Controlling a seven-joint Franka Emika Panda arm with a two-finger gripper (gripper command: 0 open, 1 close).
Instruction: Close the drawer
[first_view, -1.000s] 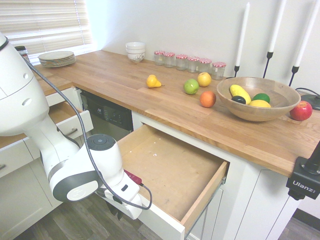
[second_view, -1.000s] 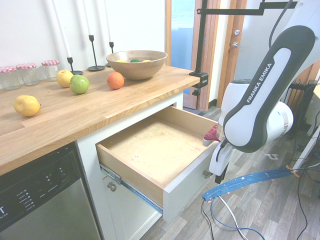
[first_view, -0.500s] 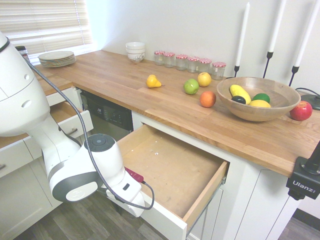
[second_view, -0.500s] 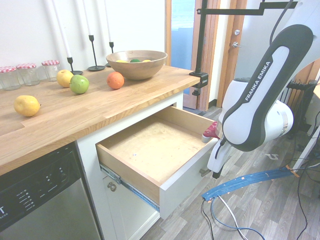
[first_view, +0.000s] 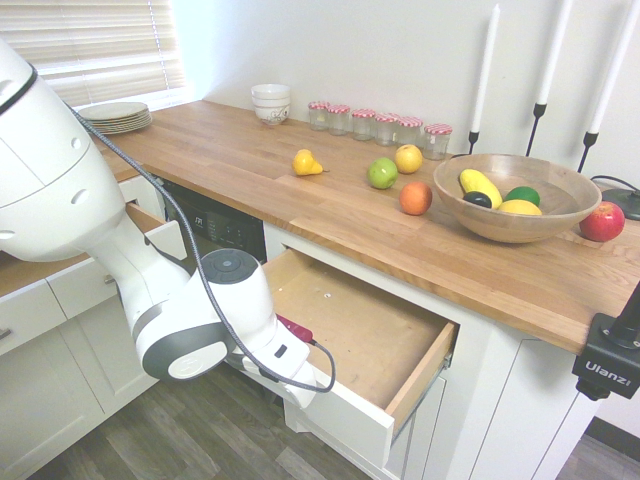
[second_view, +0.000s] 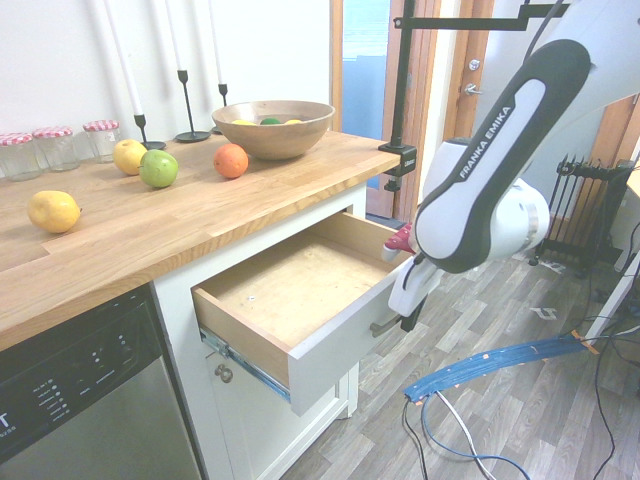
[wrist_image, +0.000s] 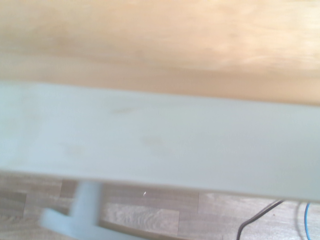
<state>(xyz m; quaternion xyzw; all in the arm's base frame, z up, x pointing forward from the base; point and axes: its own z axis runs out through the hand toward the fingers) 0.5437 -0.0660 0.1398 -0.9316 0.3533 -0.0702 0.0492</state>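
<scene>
Drawer (second_view: 300, 300) stood about half open under the worktop (second_view: 150, 235), my tool (second_view: 408, 318) against its white front by the handle (second_view: 385, 322); fingers' state I could not tell. Pushing step underway; next needed a straight push inward.

arm (second_view: 495, 175): "FRANKA EMIKA" | black clamp (first_view: 608, 357): "Ulanzi" | no other legible print
</scene>
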